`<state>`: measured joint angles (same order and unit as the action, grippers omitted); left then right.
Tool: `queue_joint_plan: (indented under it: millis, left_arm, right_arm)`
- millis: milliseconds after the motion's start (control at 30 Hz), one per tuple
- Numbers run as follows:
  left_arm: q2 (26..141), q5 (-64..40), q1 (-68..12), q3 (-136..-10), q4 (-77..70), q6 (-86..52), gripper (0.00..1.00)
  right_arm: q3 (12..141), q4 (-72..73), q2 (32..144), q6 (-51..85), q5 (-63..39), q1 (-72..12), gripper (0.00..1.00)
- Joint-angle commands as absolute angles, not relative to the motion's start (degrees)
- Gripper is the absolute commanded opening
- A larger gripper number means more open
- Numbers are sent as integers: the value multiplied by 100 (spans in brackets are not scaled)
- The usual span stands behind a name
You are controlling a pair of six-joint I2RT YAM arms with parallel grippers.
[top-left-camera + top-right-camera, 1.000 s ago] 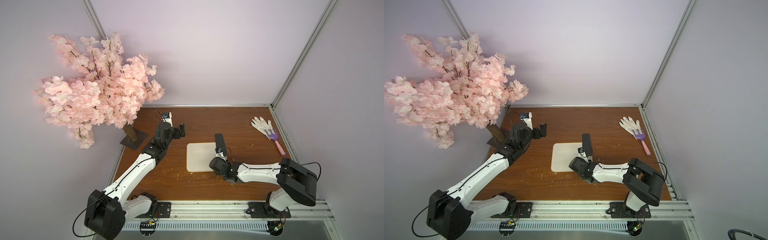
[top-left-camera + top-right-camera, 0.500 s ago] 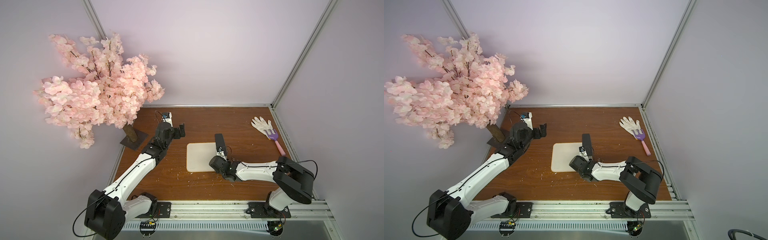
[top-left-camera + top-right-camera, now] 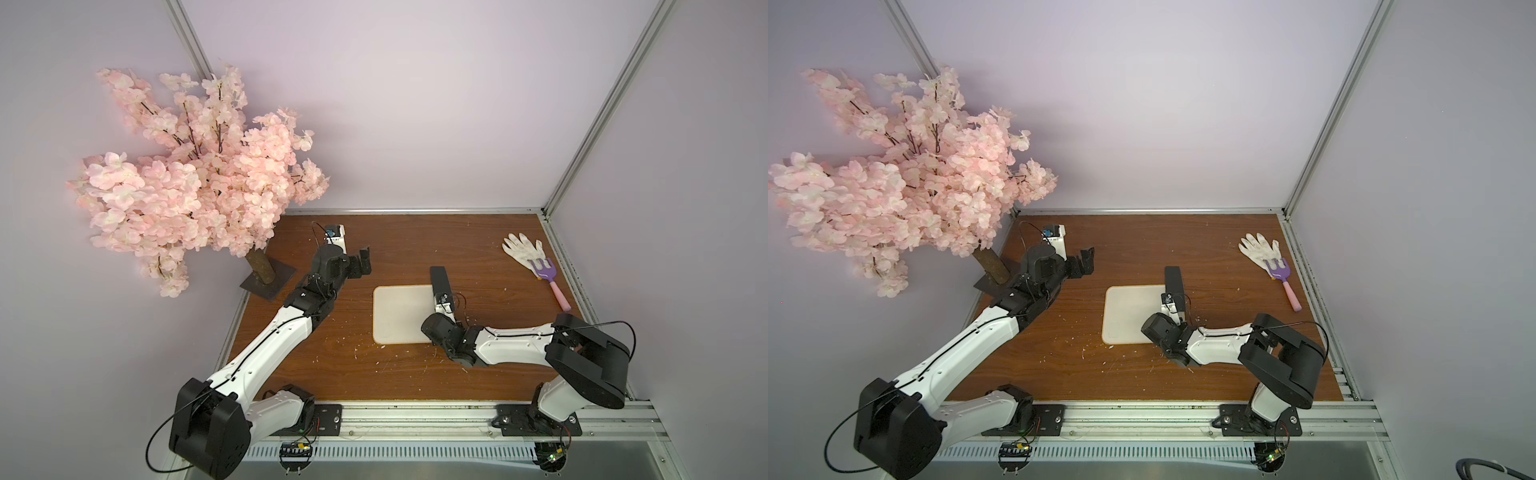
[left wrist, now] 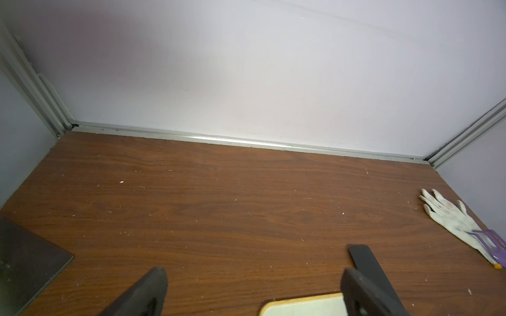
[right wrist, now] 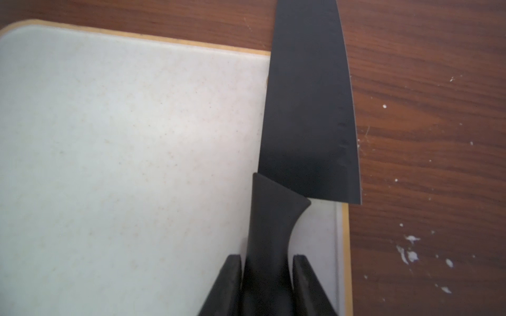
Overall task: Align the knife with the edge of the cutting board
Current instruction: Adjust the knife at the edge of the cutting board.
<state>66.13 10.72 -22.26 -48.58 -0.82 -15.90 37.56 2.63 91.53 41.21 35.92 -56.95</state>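
Over the last 1 second the right fingers [image 5: 230, 276] have drawn in from a looser spread. They now sit narrow on the slim handle of the knife [image 5: 306, 109], seemingly pinching it (a thin sliver of light beside 1 finger suggests the hold may not be firm yet). The knife itself has not shifted. Its handle lies on the cutting board [image 5: 123, 150] just inside the right-hand edge, and its blade slants out over that edge and past the far corner onto the table [image 5: 424, 109]. I judge the grasp made and the straightening still to do. The left fingers [image 4: 147, 292] stand wide apart, holding nothing. No brand, label or writing is legible.
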Motion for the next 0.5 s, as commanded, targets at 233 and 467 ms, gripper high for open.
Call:
queue_joint_plan:
  millis: [233,467]
  left_arm:
    - [6666,1106,-2285,-4904,-9,-1491,100]
    - [6660,1125,-2286,-4902,-5,-1485,100]
  right_arm:
    - [3880,-92,8618,4014,4440,-5861,0]
    - [3973,-295,8357,3974,4787,-6040,0]
